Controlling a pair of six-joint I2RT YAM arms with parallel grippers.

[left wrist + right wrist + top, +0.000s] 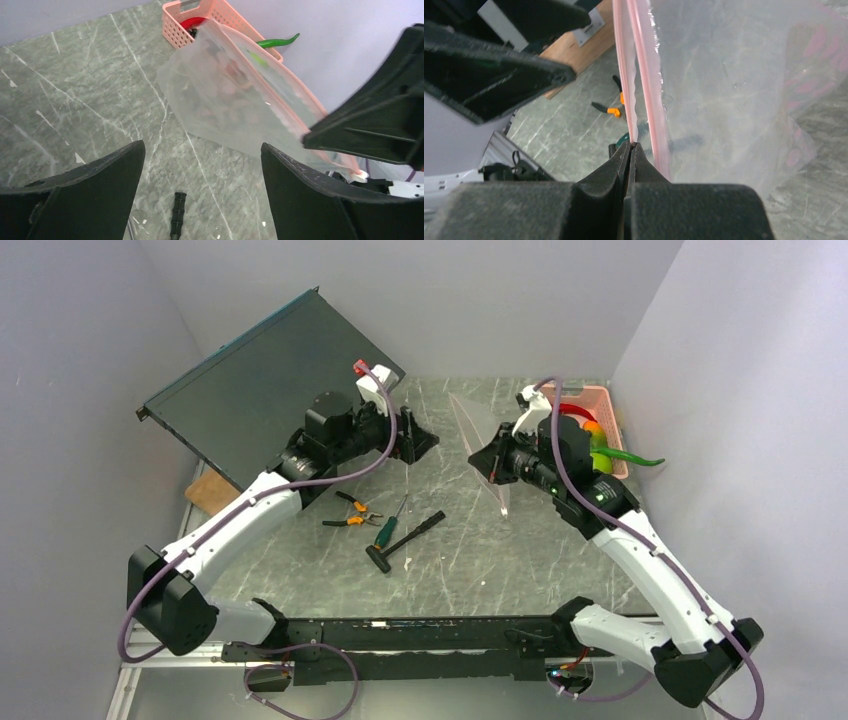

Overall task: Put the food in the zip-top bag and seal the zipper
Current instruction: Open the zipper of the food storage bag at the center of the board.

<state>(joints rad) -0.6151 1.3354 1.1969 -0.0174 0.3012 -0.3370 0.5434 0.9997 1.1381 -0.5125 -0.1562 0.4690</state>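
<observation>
Holding stage only; nothing packed yet, by the look of it. Food [596,430] sits in the pink basket [600,395] at 2 o'clock on the table [460,570], with a green curved piece poking over its right rim. None shows clearly inside the zip-top bag [480,425]; pinkish blotches seen through the film cannot be identified.

Bag hangs in the air near table centre, at 9 o'clock from the basket. Clear, crinkled film, mouth edge facing the arms.

Right gripper [630,145]: jaws closed tight, pinching one lip of the zipper [644,75]. The two pink strips run side by side, not pressed together, so I judge the mouth unsealed.

Left gripper [201,147]: jaws spread wide, nothing between them, pointed at the bag from 9 o'clock, not touching.

Left to do: load all the food, then seal.
</observation>
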